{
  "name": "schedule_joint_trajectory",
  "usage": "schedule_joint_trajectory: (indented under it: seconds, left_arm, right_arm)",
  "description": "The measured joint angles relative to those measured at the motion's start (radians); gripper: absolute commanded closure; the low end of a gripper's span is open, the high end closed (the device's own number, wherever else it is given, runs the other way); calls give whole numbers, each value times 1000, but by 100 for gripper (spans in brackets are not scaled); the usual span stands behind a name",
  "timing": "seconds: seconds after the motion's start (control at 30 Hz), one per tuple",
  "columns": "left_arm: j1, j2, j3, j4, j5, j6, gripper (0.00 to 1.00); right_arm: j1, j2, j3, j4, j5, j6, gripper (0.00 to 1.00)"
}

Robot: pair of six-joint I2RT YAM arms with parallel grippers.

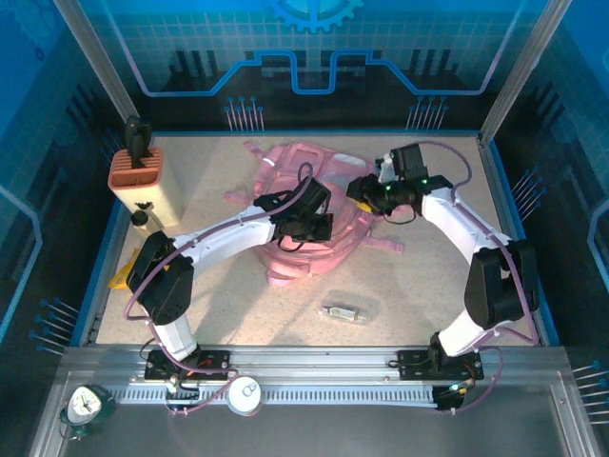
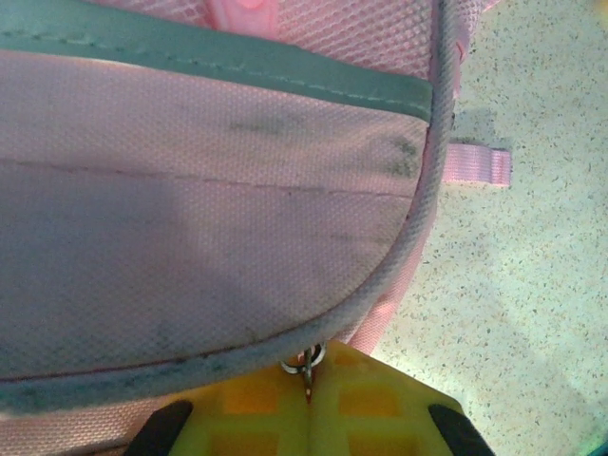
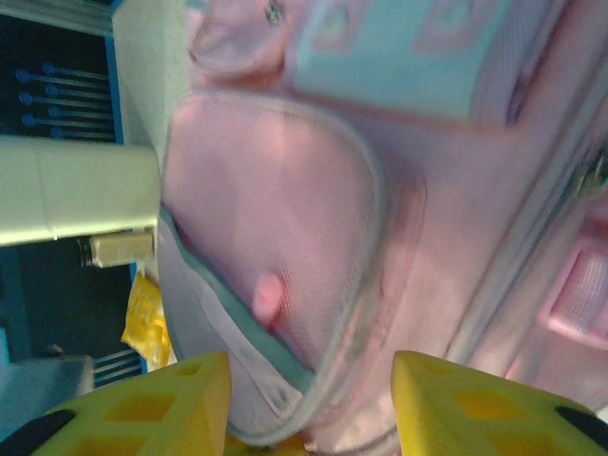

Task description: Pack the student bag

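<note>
From above, the student bag (image 1: 295, 262) lies flat on the middle of the bench (image 1: 238, 314), toward the back. We see speckled surface in front of it and on both sides, with a cream box, a bottle and a yellow packet at the left rim. The left arm (image 1: 219, 233) reaches over its near side and the right arm (image 1: 457, 224) over its right. A clear packet (image 1: 343, 310) lies apart in front.

At the left wrist, we see tight pink weave bounded by a curved, pale piped edge, with open bench to the right. A strap end (image 2: 480, 163) lies flat there. The left jaws are pressed together on a small metal ring (image 2: 306, 361) at the seam.

At the right wrist, the right jaws stand apart. Their yellow fingers (image 3: 475, 399) flank a rounded pocket's piped edge without pinching it. A cream box (image 3: 76, 190) stands beyond the bag's edge.
</note>
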Motion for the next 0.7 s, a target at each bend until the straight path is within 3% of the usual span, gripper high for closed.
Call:
schedule_joint_trajectory:
  seconds: [0.13,0.4,0.6,0.7]
  left_arm:
    - [-1,0,0,0,0,0,100]
    - [-1,0,0,-21,-10,40,100]
    - [20,-22,-2,-60,-29,159,100]
    - [92,-80,-42,-87,-34,197,100]
  right_arm:
    - [57,23,-82,81,-37,96,54]
    - [80,97,-83,170,-85,151,99]
    - [60,104,-40,95,-97,59,100]
    - [29,107,-3,47,-107,1,100]
